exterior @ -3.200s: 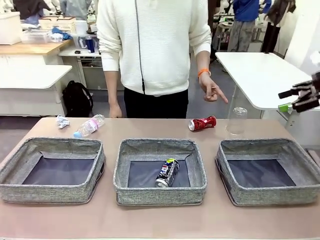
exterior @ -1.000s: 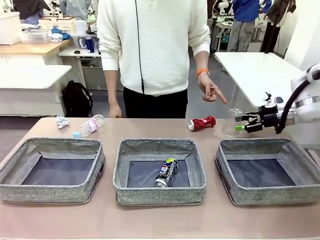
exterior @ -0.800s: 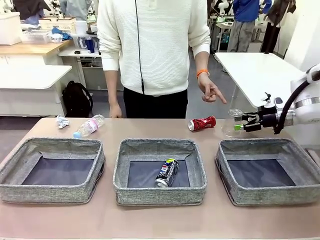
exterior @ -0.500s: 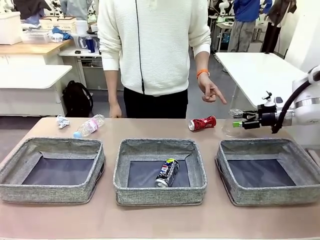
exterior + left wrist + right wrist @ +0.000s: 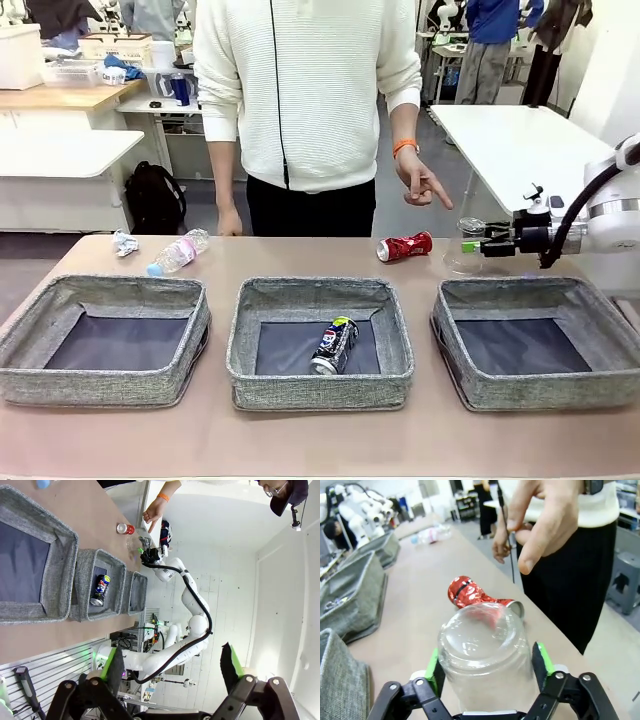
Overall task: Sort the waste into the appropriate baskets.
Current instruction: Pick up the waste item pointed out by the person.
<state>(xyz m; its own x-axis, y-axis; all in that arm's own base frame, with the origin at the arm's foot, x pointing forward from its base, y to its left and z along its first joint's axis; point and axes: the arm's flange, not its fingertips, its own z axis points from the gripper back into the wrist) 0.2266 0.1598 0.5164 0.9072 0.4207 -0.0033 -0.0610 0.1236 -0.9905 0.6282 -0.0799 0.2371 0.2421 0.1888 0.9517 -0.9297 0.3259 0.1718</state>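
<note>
A clear plastic cup [image 5: 462,256] stands upside down behind the right basket [image 5: 540,392]. My right gripper [image 5: 470,244] reaches in from the right and is shut on the cup [image 5: 482,665], its green pads [image 5: 540,661] pressed against both sides. A crushed red can [image 5: 404,246] lies just left of the cup. The Pepsi can [image 5: 334,345] lies in the middle basket [image 5: 320,388]. The small bottle [image 5: 178,252] and the paper ball [image 5: 124,243] lie behind the left basket [image 5: 100,388]. My left gripper [image 5: 171,662] hangs high and open, holding nothing.
A person stands at the far edge of the table, one hand [image 5: 425,185] pointing down above the red can and the cup. That hand [image 5: 540,525] is close over the right gripper. The left and right baskets have bare dark bottoms.
My right gripper has moved left around the cup and its jaws have closed in on the cup's sides. The left gripper stays open.
</note>
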